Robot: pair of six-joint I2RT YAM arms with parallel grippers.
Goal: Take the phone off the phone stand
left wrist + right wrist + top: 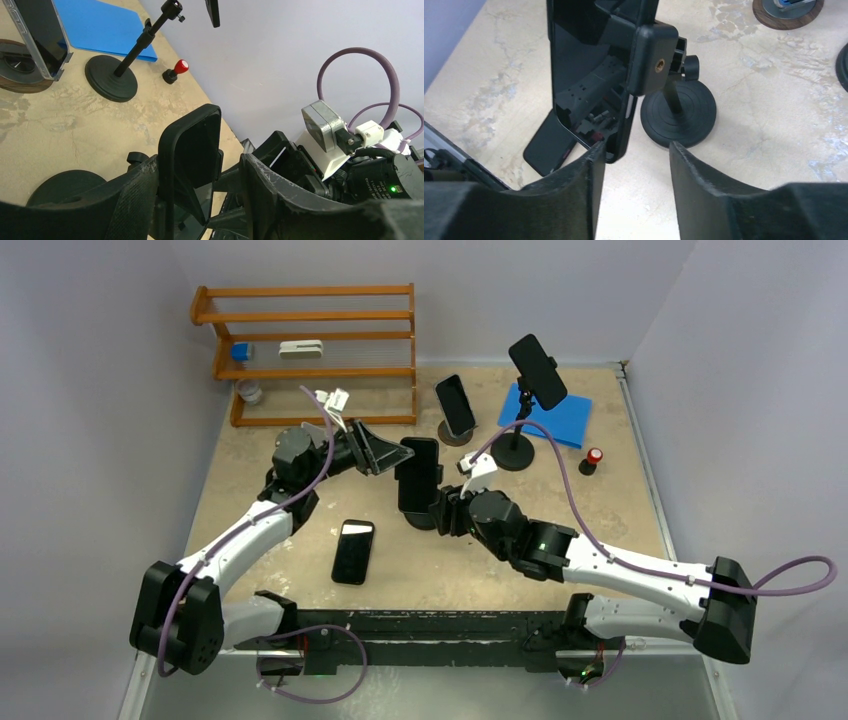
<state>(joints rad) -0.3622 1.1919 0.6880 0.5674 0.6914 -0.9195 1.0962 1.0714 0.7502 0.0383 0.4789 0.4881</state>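
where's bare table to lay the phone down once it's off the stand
Widest bare patch: right side of the table, between the red knob and the right arm. Smaller one near the front, between the flat phone and the right arm. Crowded: back middle, where the tall stand, blue pad and propped phone sit close together.

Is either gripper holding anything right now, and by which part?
Nothing gripped yet: the left gripper is open around the phone; the right gripper is open at its lower corner.
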